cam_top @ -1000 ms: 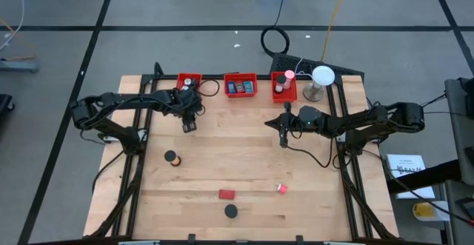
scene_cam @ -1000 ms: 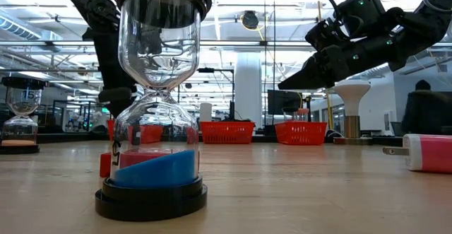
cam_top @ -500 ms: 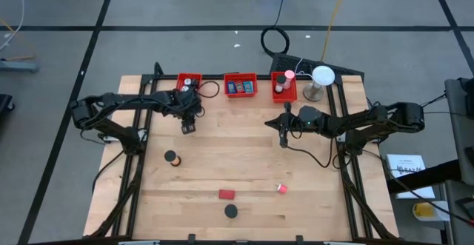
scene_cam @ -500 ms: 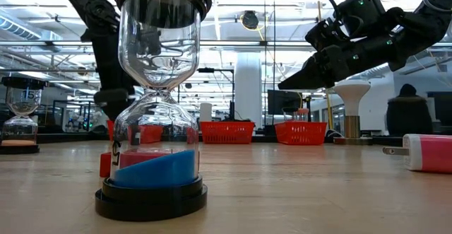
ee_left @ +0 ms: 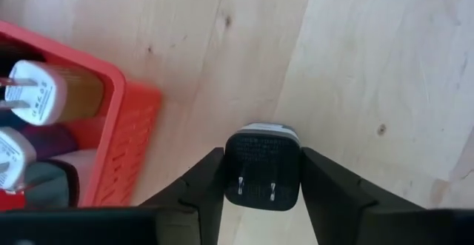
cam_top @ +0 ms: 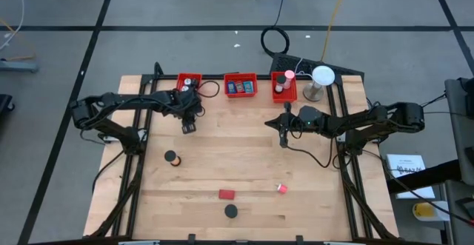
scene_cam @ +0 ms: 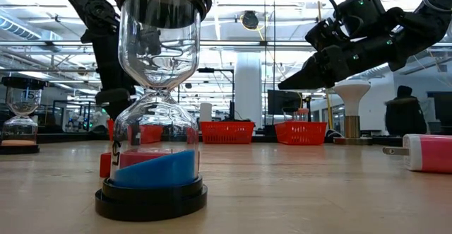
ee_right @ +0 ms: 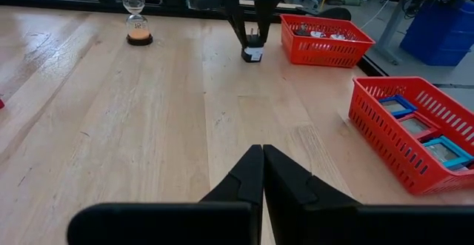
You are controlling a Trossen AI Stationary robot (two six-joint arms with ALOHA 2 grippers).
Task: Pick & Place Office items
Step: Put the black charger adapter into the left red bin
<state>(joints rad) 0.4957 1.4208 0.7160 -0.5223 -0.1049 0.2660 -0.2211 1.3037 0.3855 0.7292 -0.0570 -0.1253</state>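
black plug adapter (ee_left: pixel 262 170) | prongs visible, upright | on wood beside left bin
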